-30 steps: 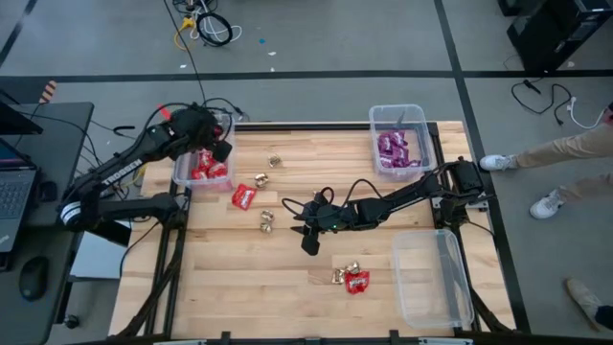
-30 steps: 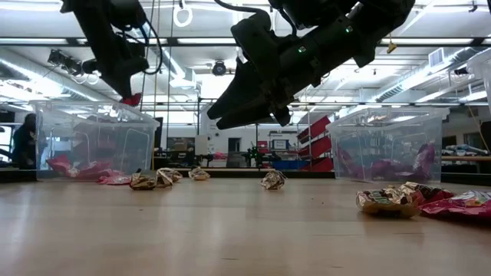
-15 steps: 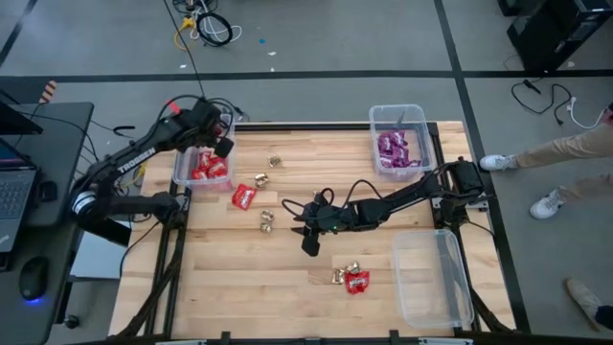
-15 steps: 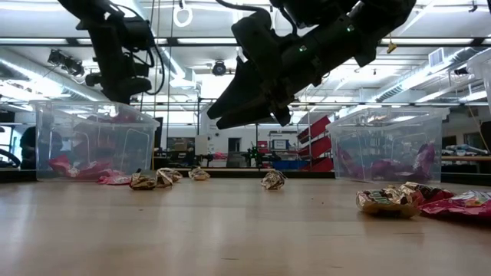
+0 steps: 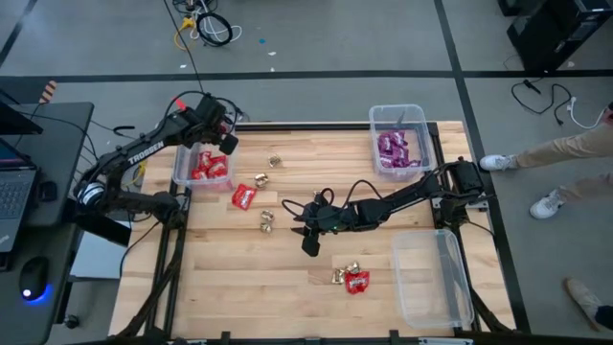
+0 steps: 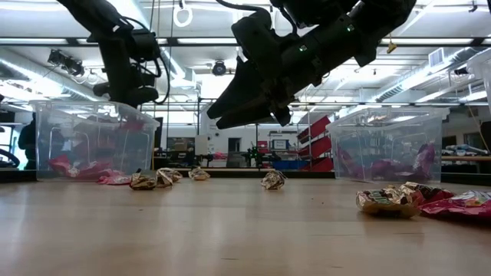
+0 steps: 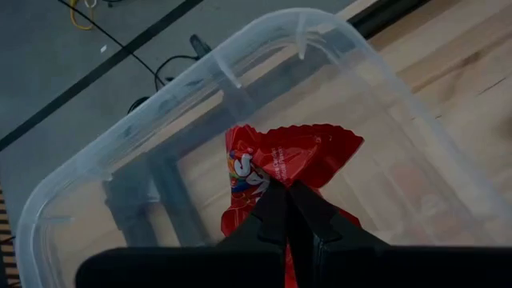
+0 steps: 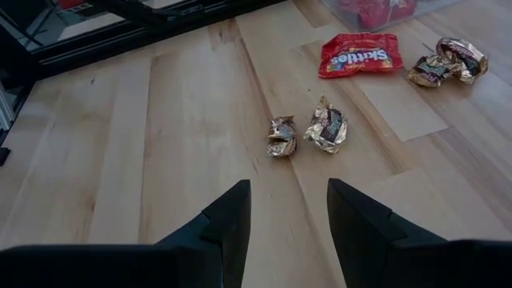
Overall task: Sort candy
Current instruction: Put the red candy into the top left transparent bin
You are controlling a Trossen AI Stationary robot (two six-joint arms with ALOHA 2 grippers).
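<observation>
Two arms: left fingers [image 7: 286, 210] clamped on a red packet [image 7: 292, 156] above the clear bin [image 7: 104, 152]; right fingers [image 8: 284, 212] apart, over gold pieces [image 8: 308, 132] on the worktop [image 8: 160, 144].

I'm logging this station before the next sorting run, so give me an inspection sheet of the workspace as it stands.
Surface: wooden table, no spills seen.
Job's things: red packets in the left bin; purple packets in the far right bin; near right bin looks empty. Loose: red packet, gold pieces, gold piece, gold and red pair.
Clutter: nothing seen.
Grippers: left gripper above the left bin, jaws shut on a red candy packet; right gripper mid-table, jaws open, empty.
Cables: coil on the floor.
Surroundings: a person's legs at the right edge.
</observation>
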